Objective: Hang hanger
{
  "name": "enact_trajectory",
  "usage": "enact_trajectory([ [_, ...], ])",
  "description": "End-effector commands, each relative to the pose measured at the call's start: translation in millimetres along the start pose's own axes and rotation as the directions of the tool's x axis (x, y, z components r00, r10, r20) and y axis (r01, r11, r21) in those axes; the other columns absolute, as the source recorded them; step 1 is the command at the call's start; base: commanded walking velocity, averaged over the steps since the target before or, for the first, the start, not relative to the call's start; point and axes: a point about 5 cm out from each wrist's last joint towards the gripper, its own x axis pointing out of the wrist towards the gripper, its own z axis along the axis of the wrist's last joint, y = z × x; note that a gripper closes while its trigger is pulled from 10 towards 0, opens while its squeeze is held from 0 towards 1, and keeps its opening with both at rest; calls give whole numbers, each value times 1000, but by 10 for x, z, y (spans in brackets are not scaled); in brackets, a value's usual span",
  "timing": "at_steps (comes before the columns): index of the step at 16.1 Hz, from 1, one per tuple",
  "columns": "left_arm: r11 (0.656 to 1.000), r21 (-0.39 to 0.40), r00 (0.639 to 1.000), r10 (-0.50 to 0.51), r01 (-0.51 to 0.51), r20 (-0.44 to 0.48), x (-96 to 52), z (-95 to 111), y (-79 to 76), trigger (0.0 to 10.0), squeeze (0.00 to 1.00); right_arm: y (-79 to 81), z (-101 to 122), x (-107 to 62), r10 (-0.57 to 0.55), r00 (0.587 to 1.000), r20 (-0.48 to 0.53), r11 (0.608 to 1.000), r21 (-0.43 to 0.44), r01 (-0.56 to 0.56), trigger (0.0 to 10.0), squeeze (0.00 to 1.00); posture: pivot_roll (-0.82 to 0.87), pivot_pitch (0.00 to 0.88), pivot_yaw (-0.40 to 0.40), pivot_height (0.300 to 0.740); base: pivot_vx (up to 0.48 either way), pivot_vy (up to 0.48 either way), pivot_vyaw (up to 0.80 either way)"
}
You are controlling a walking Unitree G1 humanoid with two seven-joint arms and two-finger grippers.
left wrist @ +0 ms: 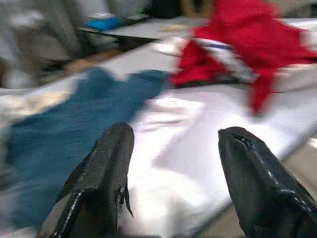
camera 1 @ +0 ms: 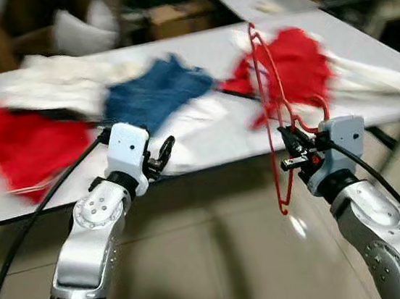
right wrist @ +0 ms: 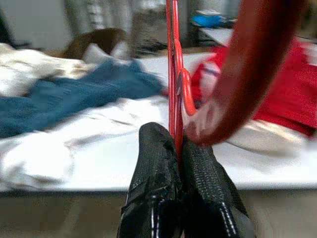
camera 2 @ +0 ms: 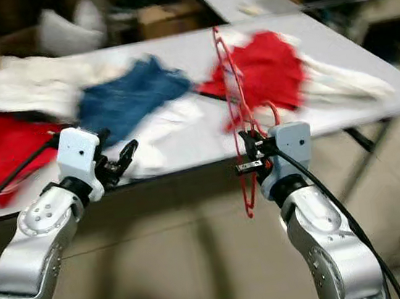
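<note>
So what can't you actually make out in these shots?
- Clothes on the table: motion blur in both eye views; garment types unclear.
- Red hanger in the right gripper: its hook looms out of focus in the right wrist view, and the far end smears.
- Background boxes and furniture: blurred, cut by the top edge.
- No rail or rod to hang it on is discernible.
</note>
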Motion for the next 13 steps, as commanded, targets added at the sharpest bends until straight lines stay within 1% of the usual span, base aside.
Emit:
enact_trajectory([
  [1, 1000, -27, 1000, 5, -5, 11, 30, 17, 13, 10000, 0, -39, 6, -17, -6, 1000, 1, 1000, 2, 6, 10000, 0, -171, 0, 54, 740, 0, 0, 0],
  [2, 999, -47, 1000, 0, 0, -10, 39, -32, 32, 10000, 1000, -60, -21, -31, 5, 1000, -15, 1000, -13, -5, 10000, 0, -172, 0, 54, 740, 0, 0, 0],
  [4, 999, -21, 998, -42, 41, -51, 39, -124, 44, 10000, 1000, -79, -52, -61, 22, 999, -32, 999, -33, -23, 10000, 0, -177, 0, 56, 740, 0, 0, 0],
  [5, 999, 2, 996, -43, 43, -73, 46, -154, 61, 10000, 1000, -72, -52, -63, 30, 999, -33, 999, -38, -31, 10000, 0, -178, 0, 57, 740, 0, 0, 0],
  [7, 1000, 9, 997, -2, 3, -72, 61, -157, 116, 10000, 1000, -33, -50, -62, 47, 998, -33, 998, -46, -48, 10000, 0, -183, 0, 66, 740, 0, 0, 0],
  [8, 1000, -18, 997, 21, -23, -74, 55, -164, 129, 10000, 639, -12, -52, -67, 50, 998, -33, 998, -45, -52, 10000, 0, -186, 0, 73, 740, 0, 0, 0],
  [9, 999, -31, 999, 10, -11, -46, 37, -147, 124, 10000, 357, -4, -62, -77, 50, 998, -33, 998, -42, -52, 10000, 0, -186, 0, 75, 740, 0, 0, 0],
  [10, 999, -41, 998, 10, -13, -66, 19, -181, 116, 10000, 231, -5, -75, -87, 46, 998, -34, 998, -38, -47, 10000, 0, -189, 0, 78, 740, 0, 0, 0],
  [11, 999, -38, 997, 5, -8, -73, 4, -213, 98, 10000, 188, -13, -88, -100, 33, 999, -34, 999, -32, -34, 10000, 0, -195, 0, 81, 740, 0, 289, 0],
  [13, 999, -39, 998, -1, -2, -69, -4, -222, 78, 10000, 180, -29, -98, -112, 17, 999, -33, 1000, -24, -18, 10000, 0, -193, 0, 74, 740, 0, 321, 0],
])
